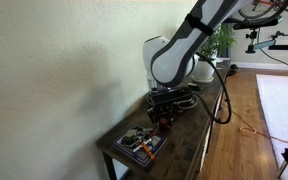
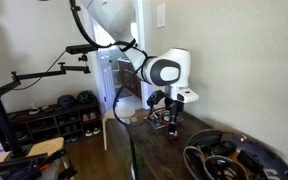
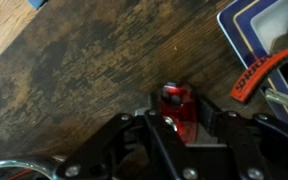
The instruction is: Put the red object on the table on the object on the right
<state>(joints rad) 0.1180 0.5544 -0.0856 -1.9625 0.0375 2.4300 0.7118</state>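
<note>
A cream wall (image 1: 54, 70) backs a long dark wooden table (image 1: 189, 128), and in an exterior view you see a wood floor (image 1: 246, 110) and, on the table's far end, a plant (image 1: 222, 42). In an exterior view the room opens onto white doors and a shoe rack behind your arm (image 2: 164, 70).

The arm (image 1: 174, 55) bends down over the middle of the table (image 2: 189, 148). A round dark tray of black things (image 2: 222, 155) lies on the near end of it.

A flat tray (image 1: 116, 143) sits at one end of the table, near the gripper (image 1: 165, 110) but apart from it. In the wrist view its blue rim (image 3: 234, 30) shows at the upper right corner, with an orange-red handle (image 3: 269, 68) lying across it.

Your gripper (image 3: 176, 120) hangs low over bare wood (image 3: 84, 70). Its fingers (image 3: 149, 125) are drawn in and pinch the red object (image 3: 176, 100) from both sides. The red object is beside the tray, not on it. You cannot tell whether it touches the wood or hangs just clear.
</note>
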